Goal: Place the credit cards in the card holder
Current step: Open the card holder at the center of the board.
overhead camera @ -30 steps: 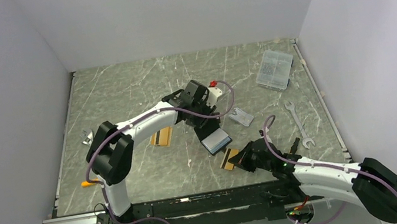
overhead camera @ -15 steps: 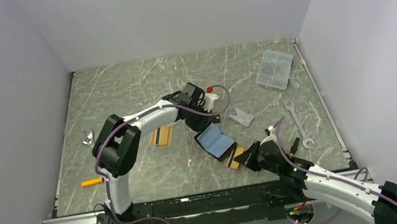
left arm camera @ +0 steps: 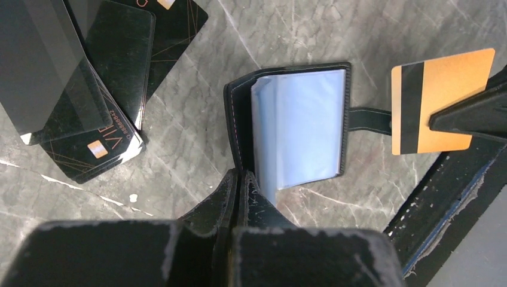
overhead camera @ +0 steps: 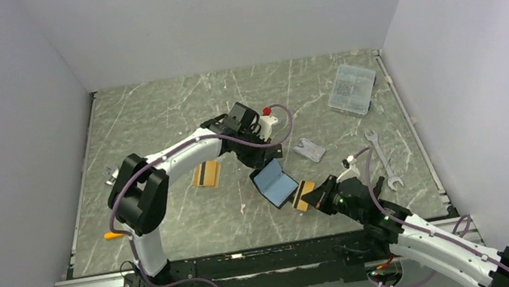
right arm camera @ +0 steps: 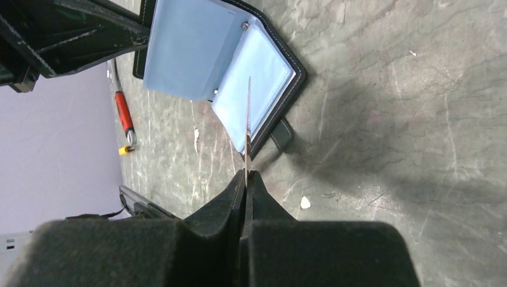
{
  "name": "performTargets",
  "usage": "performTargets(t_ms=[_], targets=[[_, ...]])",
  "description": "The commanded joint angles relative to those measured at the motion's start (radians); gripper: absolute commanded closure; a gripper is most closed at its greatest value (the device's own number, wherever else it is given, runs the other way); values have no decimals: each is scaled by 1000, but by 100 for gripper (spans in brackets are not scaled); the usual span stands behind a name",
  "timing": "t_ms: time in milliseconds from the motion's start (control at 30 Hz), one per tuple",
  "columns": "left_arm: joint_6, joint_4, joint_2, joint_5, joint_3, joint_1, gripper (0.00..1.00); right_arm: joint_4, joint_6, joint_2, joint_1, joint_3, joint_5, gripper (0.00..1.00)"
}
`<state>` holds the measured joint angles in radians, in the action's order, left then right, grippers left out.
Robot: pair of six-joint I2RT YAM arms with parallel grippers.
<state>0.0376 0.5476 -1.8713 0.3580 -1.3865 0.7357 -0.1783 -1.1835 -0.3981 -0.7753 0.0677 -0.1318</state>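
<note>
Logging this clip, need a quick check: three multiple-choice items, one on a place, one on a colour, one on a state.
1. The orange-gold card in the right gripper is: A) outside the card holder, by its snap tab; B) fully in a pocket; C) dropped, unheld.
2. The holder's lining is: A) red; B) light blue; C) white.
3. The left gripper is: A) wide open; B) out of view; C) shut on the holder.
Key: 1A, the card sits beside the tab, uncovered; 2B, blue sleeves show; 3C, it pinches the holder's edge.
</note>
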Motion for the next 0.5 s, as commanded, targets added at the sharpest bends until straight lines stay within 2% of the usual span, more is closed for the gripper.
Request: performTargets(t_ms=[0,100,200,400,467], targets=[[-16,33,72,19,-3,14,100,-163,22,51,2,69,-53,100],[-30,47,75,23,2,21,100,-191,13,90,1,78,-86,100],[-31,47,87,17,6,35,100,-73,25,74,3,48,-39,100],[-28,66,53,-10,-6,44,100,128,63,-230,2,64,50,100],[-23,65,37,-16,2,43,100,172,65,-284,1,58,70,100]])
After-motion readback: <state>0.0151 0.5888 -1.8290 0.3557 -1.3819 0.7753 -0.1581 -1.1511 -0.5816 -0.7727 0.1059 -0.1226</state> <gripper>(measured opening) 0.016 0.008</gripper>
